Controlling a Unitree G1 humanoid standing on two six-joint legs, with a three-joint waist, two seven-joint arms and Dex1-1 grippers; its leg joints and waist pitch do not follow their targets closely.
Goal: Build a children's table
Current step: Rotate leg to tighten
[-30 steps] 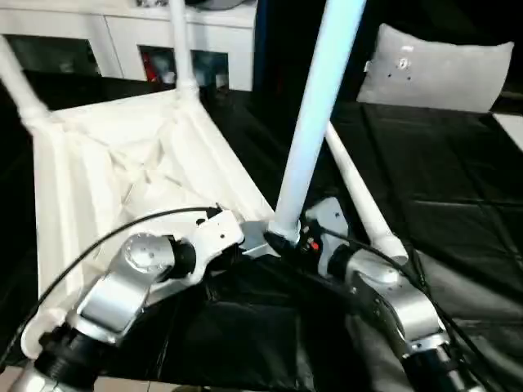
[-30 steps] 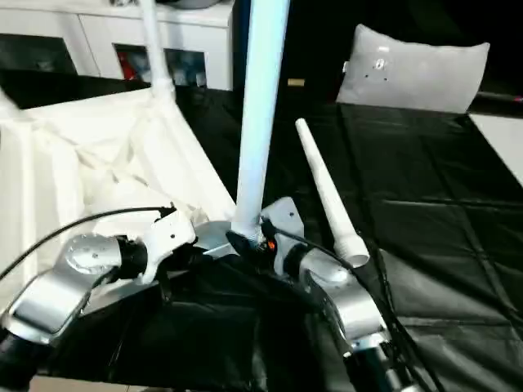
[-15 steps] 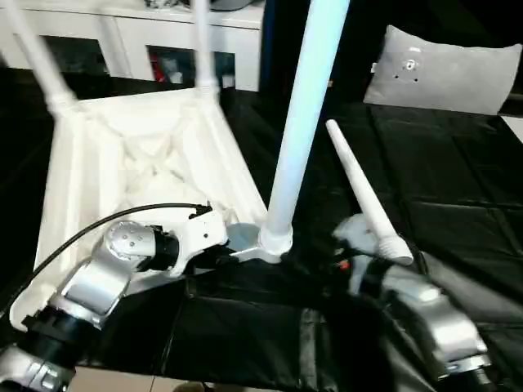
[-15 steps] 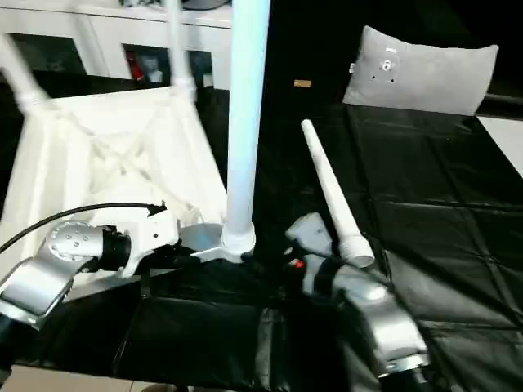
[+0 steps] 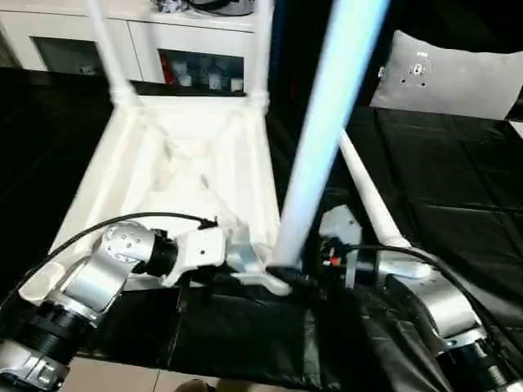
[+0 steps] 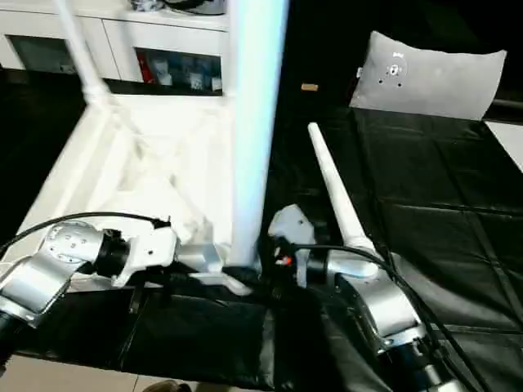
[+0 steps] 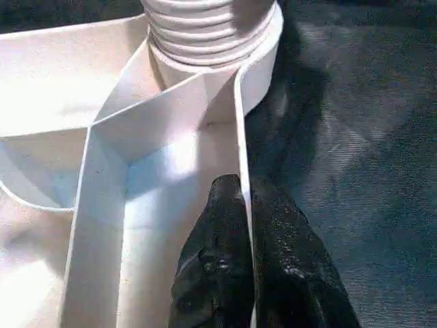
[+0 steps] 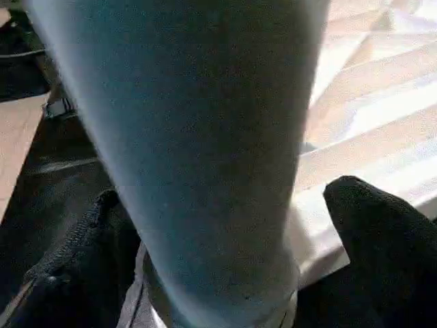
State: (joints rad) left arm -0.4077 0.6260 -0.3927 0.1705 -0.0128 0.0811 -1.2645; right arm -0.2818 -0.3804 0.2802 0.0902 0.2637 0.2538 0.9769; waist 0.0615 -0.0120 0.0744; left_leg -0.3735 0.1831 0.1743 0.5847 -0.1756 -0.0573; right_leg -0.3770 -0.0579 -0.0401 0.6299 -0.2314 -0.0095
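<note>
Now: leg (image 5: 327, 131) upright in corner socket (image 7: 212, 41) | left pincer (image 7: 244, 225) clamps top's rim (image 7: 239, 137) | right pincer (image 8: 225, 273) apart

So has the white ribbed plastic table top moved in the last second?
Yes: the table top swung its far end right, toward the loose white tube leg.

silver forearms (image 5: 98, 282), black cable (image 5: 106, 224), black gripper fingers (image 7: 218, 273).

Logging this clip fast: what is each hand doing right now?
Left hand: closed, pinching the table top's rim wall.
Right hand: open, its fingers on either side of the upright leg, not clamped on it.
</note>
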